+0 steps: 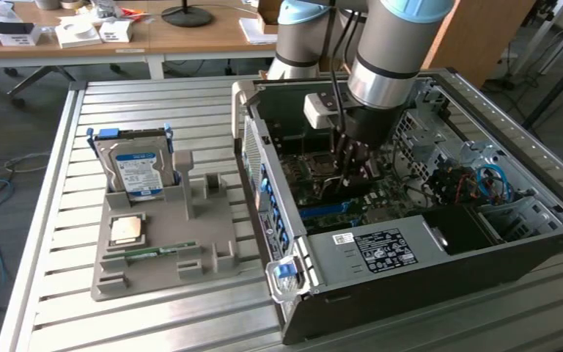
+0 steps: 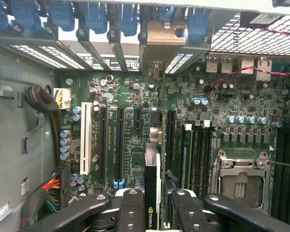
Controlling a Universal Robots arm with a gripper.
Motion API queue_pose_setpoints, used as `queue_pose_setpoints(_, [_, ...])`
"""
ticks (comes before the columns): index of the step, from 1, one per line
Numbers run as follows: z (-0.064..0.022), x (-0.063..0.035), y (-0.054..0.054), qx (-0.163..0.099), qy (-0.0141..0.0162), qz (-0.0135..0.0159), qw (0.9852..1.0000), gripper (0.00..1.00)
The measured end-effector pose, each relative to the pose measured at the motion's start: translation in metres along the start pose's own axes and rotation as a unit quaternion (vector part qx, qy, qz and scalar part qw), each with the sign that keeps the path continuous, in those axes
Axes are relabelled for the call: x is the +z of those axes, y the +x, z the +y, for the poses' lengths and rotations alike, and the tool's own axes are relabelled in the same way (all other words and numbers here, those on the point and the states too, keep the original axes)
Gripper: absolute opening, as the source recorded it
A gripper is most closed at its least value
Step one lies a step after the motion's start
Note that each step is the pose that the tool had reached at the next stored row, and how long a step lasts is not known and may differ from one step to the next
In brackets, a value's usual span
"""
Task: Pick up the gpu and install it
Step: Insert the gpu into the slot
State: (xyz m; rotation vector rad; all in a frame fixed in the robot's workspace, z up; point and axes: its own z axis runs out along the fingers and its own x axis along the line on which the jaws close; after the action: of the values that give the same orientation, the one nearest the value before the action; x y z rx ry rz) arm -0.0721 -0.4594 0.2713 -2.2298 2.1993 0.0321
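Note:
In the wrist view the gpu (image 2: 152, 179) shows edge-on as a thin black card with a small green logo. It stands upright over the motherboard (image 2: 232, 96), in line with the long black slots (image 2: 120, 145). Its metal bracket (image 2: 160, 34) reaches the rear slot openings of the case. My gripper (image 2: 157, 203) is shut on the card, one black finger (image 2: 130, 208) on each side. In the exterior view the gripper (image 1: 352, 167) reaches down into the open computer case (image 1: 262, 169), above the motherboard. I cannot tell whether the card's edge sits in a slot.
A power supply (image 1: 380, 249) fills the near end of the case and cable bundles (image 1: 468, 183) lie at the exterior view's right. On the grey tray (image 1: 164, 271) beside the case are a blue-labelled hard drive (image 1: 137, 170), a processor chip (image 1: 127, 229) and a green memory stick (image 1: 155, 253).

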Motion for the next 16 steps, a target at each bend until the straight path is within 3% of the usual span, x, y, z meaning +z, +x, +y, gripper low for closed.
queue_pose_setpoints(16, [0.0053,0.0003,-0.0007,0.000,-0.0001,0.0001,1.0000,0.26])
